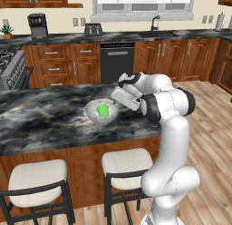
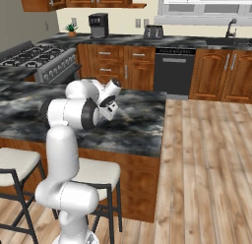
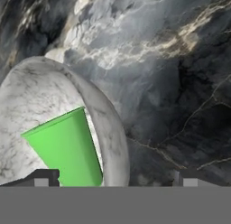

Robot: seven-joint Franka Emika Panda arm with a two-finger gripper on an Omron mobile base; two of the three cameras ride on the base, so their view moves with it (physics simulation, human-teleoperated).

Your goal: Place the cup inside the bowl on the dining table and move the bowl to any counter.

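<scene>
The gripper (image 3: 115, 177) stands wide open, gripping nothing, its 2 fingertips (image 3: 43, 177) set either side of the near rim of the bowl (image 3: 110, 128). The cup (image 3: 67, 148) lies tilted inside that bowl, which sits on the dining table (image 1: 45, 115)

cup (image 1: 103, 110) in bowl (image 1: 94, 115), on dining table (image 1: 45, 115)

Hand view: round pale grey-white speckled stone bowl (image 3: 106, 123) cut off at 9 o'clock edge; small bright green tumbler (image 3: 67, 148) base hidden at 7 o'clock. Right base view: white arm hides both.
</scene>
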